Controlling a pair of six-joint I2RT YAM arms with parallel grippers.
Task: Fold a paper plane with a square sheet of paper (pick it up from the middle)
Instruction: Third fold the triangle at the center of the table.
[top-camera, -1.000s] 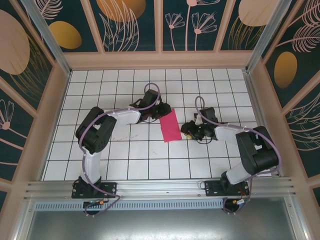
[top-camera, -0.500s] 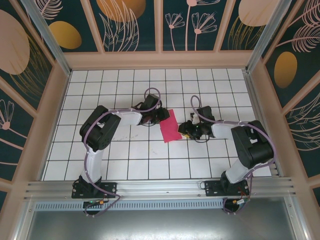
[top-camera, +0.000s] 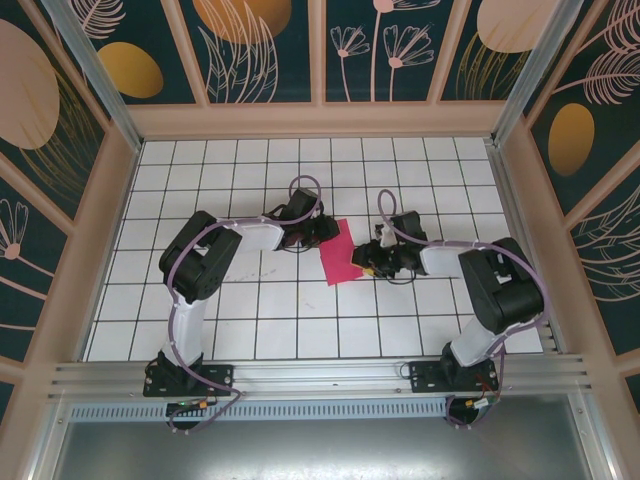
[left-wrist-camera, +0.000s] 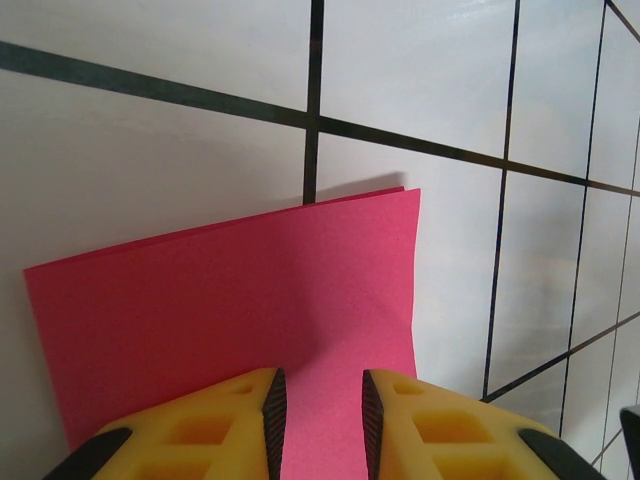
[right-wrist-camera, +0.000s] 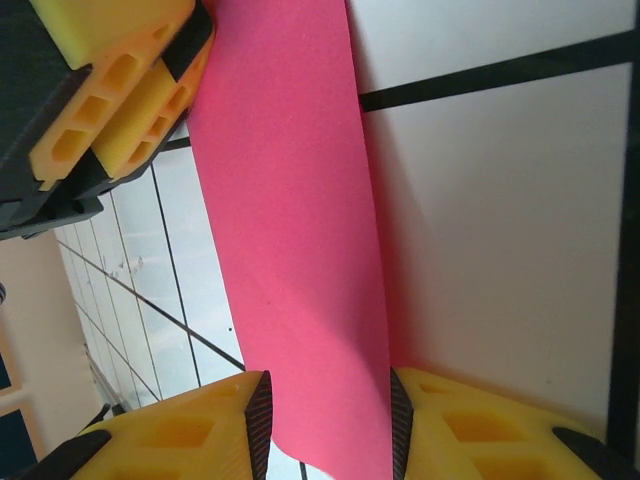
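The square sheet of paper is magenta-pink and lies on the white grid table as a narrow rectangle, seemingly folded in half. My left gripper sits at its upper left edge. In the left wrist view the left gripper stands open, and the paper shows through the gap between its yellow fingers. My right gripper is at the paper's right edge. The right wrist view has the right gripper open, its pads straddling the paper, whose long edge curls up off the table.
White tiles with black grid lines surround the paper. Wooden walls and aluminium posts fence the table. The left gripper's yellow fingers appear at the far end of the paper in the right wrist view.
The right gripper has moved left, up to the paper's right edge. The left arm shifted slightly at the paper's upper left. The paper has barely moved.
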